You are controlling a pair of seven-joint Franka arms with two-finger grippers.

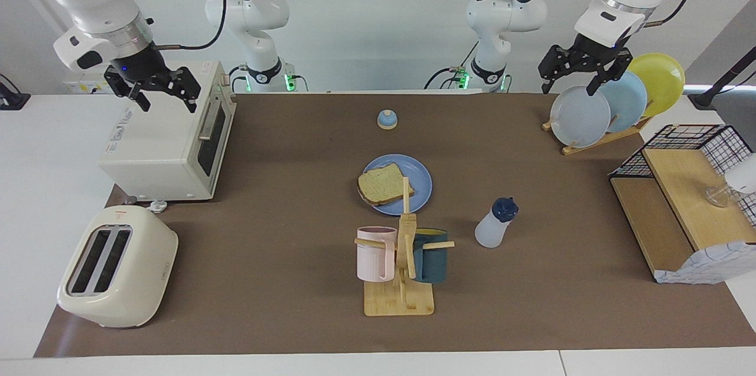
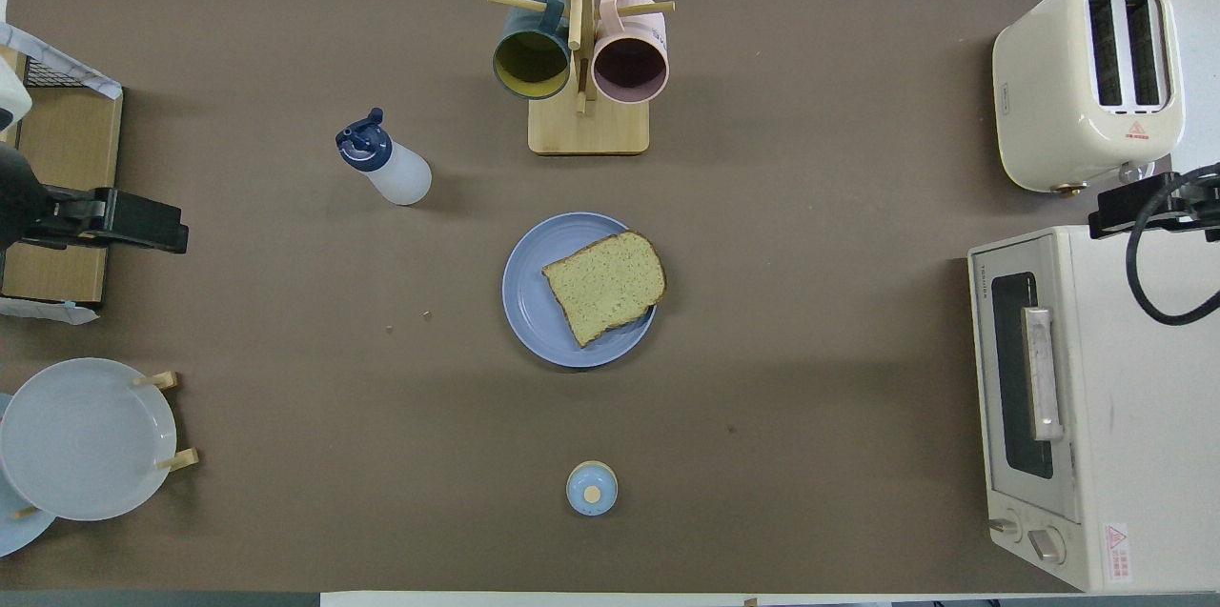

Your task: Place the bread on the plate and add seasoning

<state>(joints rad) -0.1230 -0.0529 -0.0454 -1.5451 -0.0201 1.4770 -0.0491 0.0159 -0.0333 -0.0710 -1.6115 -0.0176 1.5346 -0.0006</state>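
Bread lying on the blue plate, both grippers hanging wide open and empty.

We are seeing the bread (image 1: pixel 385 186), speckled tan with a brown crust, lying on the plate (image 1: pixel 420 182) mid-mat, overhanging its rim. The seasoning (image 1: pixel 495 223), whitish with a dark blue cap, is standing beside the mug rack (image 1: pixel 400 270). The left gripper (image 1: pixel 579 72) is hanging over the plate rack (image 1: pixel 596 140), the right gripper (image 1: pixel 155 87) over the toaster oven (image 1: pixel 159 146); its label is unreadable.

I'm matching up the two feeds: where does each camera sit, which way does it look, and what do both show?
Facing view: high across the table, looking at the robots; both arms show, left claw over the plate rack, right claw over the oven.
Overhead view: high above the robots' end, looking steeply down; only the claws' edges show.
Shared: bread on plate, bottle, mug tree.
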